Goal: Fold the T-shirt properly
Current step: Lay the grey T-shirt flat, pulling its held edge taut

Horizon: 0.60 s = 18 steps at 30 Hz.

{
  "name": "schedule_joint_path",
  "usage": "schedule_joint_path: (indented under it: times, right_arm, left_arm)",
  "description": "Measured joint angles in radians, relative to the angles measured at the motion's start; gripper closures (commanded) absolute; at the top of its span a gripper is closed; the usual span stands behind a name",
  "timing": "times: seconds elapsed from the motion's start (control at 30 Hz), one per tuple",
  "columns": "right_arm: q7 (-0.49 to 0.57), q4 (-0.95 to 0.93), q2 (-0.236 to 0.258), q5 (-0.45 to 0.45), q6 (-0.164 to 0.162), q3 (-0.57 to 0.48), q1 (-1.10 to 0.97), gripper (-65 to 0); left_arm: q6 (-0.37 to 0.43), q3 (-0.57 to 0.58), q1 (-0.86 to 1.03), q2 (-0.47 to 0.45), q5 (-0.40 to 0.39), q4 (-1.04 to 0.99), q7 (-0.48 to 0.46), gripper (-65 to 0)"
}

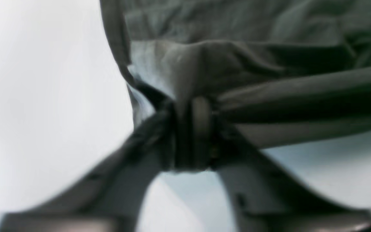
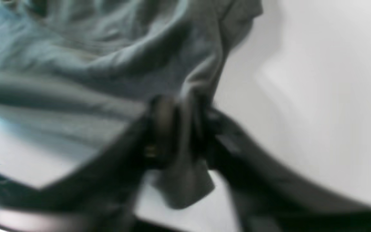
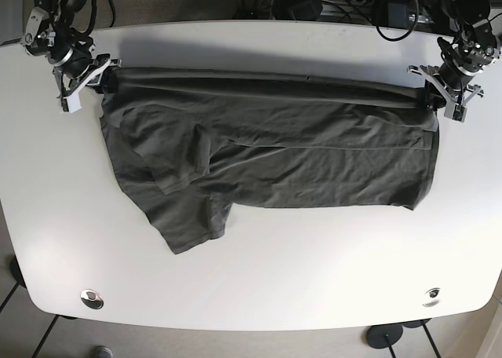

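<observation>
The T-shirt (image 3: 267,158) lies spread on the white bench (image 3: 259,283), with its long axis running straight from one tool to the other. The right tool (image 3: 98,77) is closed on the sleeve-end corner of the far edge, and the left tool (image 3: 433,93) is closed on the hem-end corner of that same edge. Between the 2 grips the edge is pulled into a taut, slightly rolled line, and all the rest of the cloth lies on the near side of both tools, toward the front of the bench.

The wrist views agree: the left tool (image 1: 192,135) has a bunched fold of dark grey fabric pinched between closed jaws, and the right tool (image 2: 179,129) grips a fold with a small tab of cloth hanging out below it.

Neither arm is nearer; each sits at its own end of the line. The coming move likely opens both tools, letting go of the far edge.

Count: 1 T-shirt, 2 tools, 1 bench; 1 sleeve (image 3: 188,217) juts out on the near side, closer to the right tool.
</observation>
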Motion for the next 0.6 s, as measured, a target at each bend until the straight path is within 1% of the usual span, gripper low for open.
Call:
schedule_joint_path:
  times: [0.07,0.1,0.13,0.17,0.2,0.27,0.33,0.4,0.47,0.5,0.53,0.57,0.6]
  right_arm:
    - [0.006,0.036,0.001,0.035,0.000,0.010,-0.045,-43.9]
    - [0.006,0.055,-0.003,0.059,0.004,0.033,-0.064,-49.9]
    - [0.006,0.076,-0.008,0.084,0.006,0.063,-0.080,-54.2]
    - [0.006,0.092,-0.014,0.108,0.006,0.098,-0.093,-56.1]
    - [0.006,0.107,-0.023,0.123,0.006,0.135,-0.100,-56.1]
    - [0.004,0.148,-0.028,0.133,0.003,0.177,-0.120,-56.1]
    - [0.000,0.183,-0.027,0.135,0.004,0.179,-0.126,-56.1]
    - [-0.004,0.193,-0.031,0.137,0.004,0.160,-0.108,-56.1]
    - [0.004,0.193,-0.027,0.134,0.003,0.088,-0.091,-55.8]
    - [-0.003,0.185,-0.031,0.138,0.005,0.054,-0.084,-54.4]
    - [-0.004,0.173,-0.037,0.138,0.006,0.029,-0.074,-51.0]
    - [-0.001,0.158,-0.040,0.140,0.003,0.002,-0.068,-43.4]
    - [-0.001,0.139,-0.038,0.140,-0.005,-0.017,-0.062,-37.1]
  left_arm:
    - [0.000,-0.012,0.020,0.001,0.000,0.023,0.005,-29.9]
    - [0.000,-0.024,0.026,0.000,0.000,0.038,0.008,-33.1]
    - [0.000,-0.035,0.032,-0.002,0.000,0.058,0.024,-34.0]
    - [0.000,-0.048,0.034,-0.003,0.000,0.085,0.060,-33.6]
    - [-0.001,-0.067,0.034,-0.002,0.000,0.113,0.085,-33.1]
    - [-0.050,-0.125,0.033,-0.002,-0.009,0.174,0.119,-31.7]
    - [-0.048,-0.201,0.030,-0.003,-0.062,0.219,0.143,-31.7]
    - [-0.040,-0.243,0.026,-0.007,-0.127,0.236,0.214,-31.5]
    - [-0.040,-0.196,-0.015,-0.002,-0.135,0.237,0.286,-30.4]
    - [-0.041,-0.154,-0.047,0.001,-0.132,0.237,0.301,-30.6]
    - [-0.041,-0.109,-0.075,0.002,-0.132,0.237,0.300,-30.6]
    - [-0.042,-0.055,-0.097,0.011,-0.122,0.238,0.291,-30.6]
    - [-0.042,-0.032,-0.103,0.028,-0.096,0.235,0.286,-30.6]
